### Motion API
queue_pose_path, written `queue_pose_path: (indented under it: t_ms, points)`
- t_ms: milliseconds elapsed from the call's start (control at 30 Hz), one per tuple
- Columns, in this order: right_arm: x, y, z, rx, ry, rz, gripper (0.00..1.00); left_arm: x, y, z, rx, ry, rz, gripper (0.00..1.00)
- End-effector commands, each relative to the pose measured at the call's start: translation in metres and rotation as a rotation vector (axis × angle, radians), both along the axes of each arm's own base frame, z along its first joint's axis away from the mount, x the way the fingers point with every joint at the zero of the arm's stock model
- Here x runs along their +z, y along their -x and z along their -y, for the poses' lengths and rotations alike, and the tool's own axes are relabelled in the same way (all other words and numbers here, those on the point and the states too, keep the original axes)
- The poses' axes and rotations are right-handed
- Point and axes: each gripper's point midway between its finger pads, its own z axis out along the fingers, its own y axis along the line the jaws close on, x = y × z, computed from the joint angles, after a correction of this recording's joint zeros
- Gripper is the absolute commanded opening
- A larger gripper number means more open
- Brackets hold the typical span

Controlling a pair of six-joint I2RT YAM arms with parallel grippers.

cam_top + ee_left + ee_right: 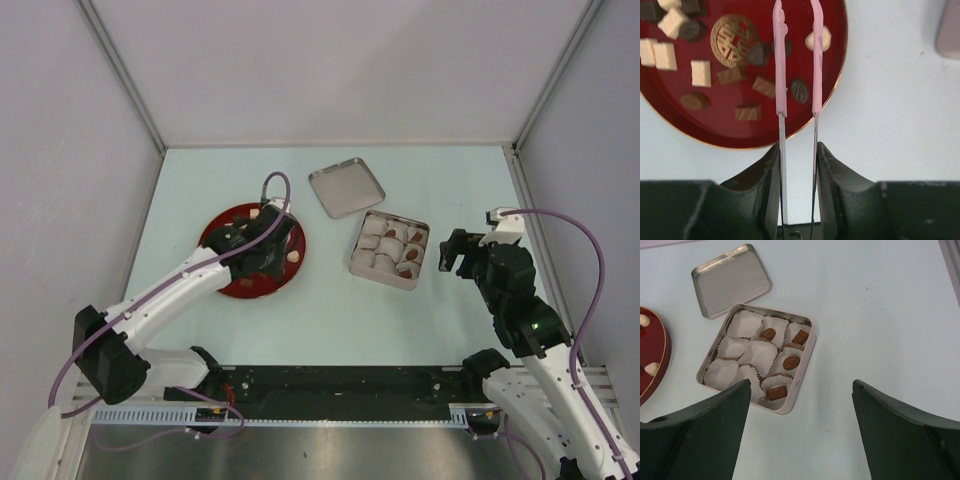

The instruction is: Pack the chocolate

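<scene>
Left gripper point(799, 150): I have it closed on a pair of tweezers point(781, 75), held over the red plate point(715, 127). The pink tweezer tips stand slightly apart with nothing pinched between them.
Right gripper point(450, 252): I hold it spread wide and empty, just right of the tin point(808, 351), above the bench point(880, 315).
Chocolate point(701, 73): dark brown and cream-white pieces lie scattered on the red plate, and one dark oval shows between the two tweezer arms. Four more dark pieces sit in the tin, each in its own paper cup point(745, 322).
Lid point(732, 280): it lies flat on the bench, rim up, just beside the tin's far corner.
Red plate: it rests on the bench left of the tin, apart from it.
</scene>
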Motion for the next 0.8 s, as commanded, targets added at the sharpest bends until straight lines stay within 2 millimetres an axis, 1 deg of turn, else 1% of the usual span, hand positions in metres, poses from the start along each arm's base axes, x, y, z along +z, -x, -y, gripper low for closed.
queue_pose_path:
  t_ms: [0,133,200,300,367,533,767]
  points:
    - [0.005,-0.003,-0.006,0.016,-0.014,0.021,0.86,-0.01,0.017,-0.012,0.062,0.005,-0.052,0.35]
    - [0.004,-0.003,-0.007,0.021,-0.014,0.02,0.86,-0.02,0.024,-0.017,0.075,-0.019,-0.093,0.37]
    - [0.005,-0.003,-0.007,0.024,-0.013,0.021,0.87,-0.023,0.024,-0.018,0.078,-0.029,-0.104,0.39]
    - [0.004,-0.003,-0.008,0.027,-0.013,0.018,0.87,-0.029,0.024,-0.019,0.078,-0.047,-0.126,0.39]
    - [0.005,-0.003,-0.009,0.03,-0.015,0.024,0.87,-0.034,0.022,-0.017,0.075,-0.05,-0.13,0.39]
    - [0.007,-0.002,-0.008,0.028,-0.015,0.031,0.87,-0.044,0.018,-0.016,0.078,-0.048,-0.149,0.34]
    - [0.007,-0.002,-0.008,0.028,-0.014,0.033,0.87,-0.052,0.011,-0.016,0.087,-0.043,-0.153,0.34]
